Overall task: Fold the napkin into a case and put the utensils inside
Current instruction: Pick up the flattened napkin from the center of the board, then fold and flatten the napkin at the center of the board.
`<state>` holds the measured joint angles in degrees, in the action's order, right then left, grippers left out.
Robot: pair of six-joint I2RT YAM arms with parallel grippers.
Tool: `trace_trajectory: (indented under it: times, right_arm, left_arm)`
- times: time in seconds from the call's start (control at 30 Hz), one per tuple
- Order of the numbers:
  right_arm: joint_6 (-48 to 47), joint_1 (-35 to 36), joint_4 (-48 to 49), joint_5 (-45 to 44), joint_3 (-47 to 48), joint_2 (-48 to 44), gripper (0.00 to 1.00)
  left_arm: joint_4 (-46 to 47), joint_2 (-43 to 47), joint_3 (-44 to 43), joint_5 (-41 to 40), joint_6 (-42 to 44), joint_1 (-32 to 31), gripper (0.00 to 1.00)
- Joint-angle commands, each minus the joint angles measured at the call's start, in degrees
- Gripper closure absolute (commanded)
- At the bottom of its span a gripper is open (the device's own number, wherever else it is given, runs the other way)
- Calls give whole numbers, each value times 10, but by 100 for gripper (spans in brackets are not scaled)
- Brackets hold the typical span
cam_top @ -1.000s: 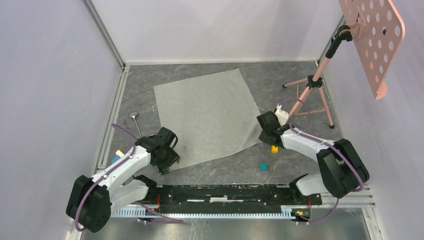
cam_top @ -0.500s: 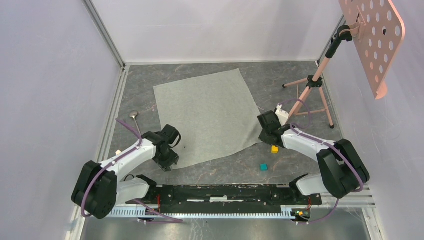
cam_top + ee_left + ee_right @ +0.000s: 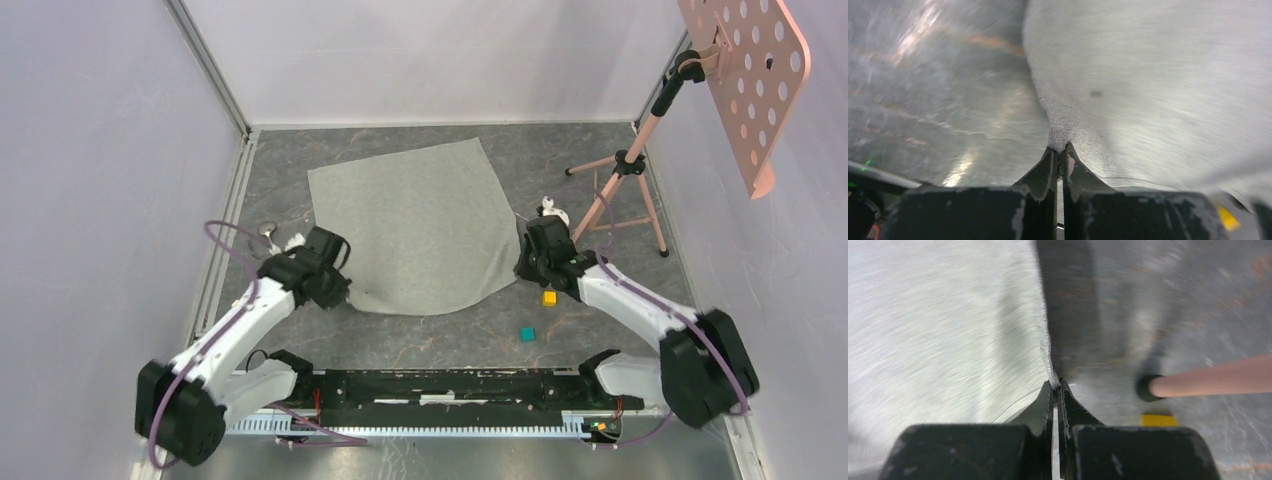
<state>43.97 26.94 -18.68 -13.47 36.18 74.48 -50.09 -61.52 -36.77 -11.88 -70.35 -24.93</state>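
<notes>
Napkin spread across middle of table, far edge flat and short of back wall. Left gripper clamped on near-left corner, fingers almost together, cloth puckered between them. Right gripper pinches near-right edge the same way, thin fold caught in jaws. Near edge between them runs in a curve. Bare strip from that edge to arm bases; teal cube sits in it. Yellow cube just beside right gripper. Tripod foot near right fingers. Spoon left of cloth, close to left arm.
</notes>
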Motion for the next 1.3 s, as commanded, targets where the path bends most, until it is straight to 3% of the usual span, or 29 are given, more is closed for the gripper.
trace_trajectory:
  times: [0.0,0.13,0.27,0.43,0.53,0.67,0.8,0.9,1.03,1.17,1.27]
  right_arm:
    - [-195,-2,146,230,27,-131,100]
    - [-237,-1,246,393,42,-265,100]
    - [-203,0,380,513,40,-388,100]
    - [-102,0,582,465,-9,-507,99]
    - [-106,0,595,409,-9,-516,99]
    - [-137,0,571,321,-5,-463,99]
    - [-176,0,538,116,-8,-365,99]
    - [-244,0,530,-31,6,-254,99]
    - [-317,-3,550,-155,69,-81,99]
    - [-374,-8,620,-179,131,87,99]
    - [-369,-20,625,-148,185,200,100]
  left_arm:
    - [7,108,-145,-3,156,20,98]
    - [19,193,-286,3,268,19,97]
    - [107,276,-370,50,380,19,98]
    - [232,367,-399,54,433,19,98]
    - [241,360,-418,-9,438,19,98]
    - [245,305,-395,-123,419,19,98]
    - [251,177,-375,-286,404,19,98]
    - [273,41,-393,-323,438,27,98]
    - [260,-134,-440,-200,373,109,98]
    - [315,-277,-467,-160,377,145,98]
    - [369,-368,-482,-97,359,180,98]
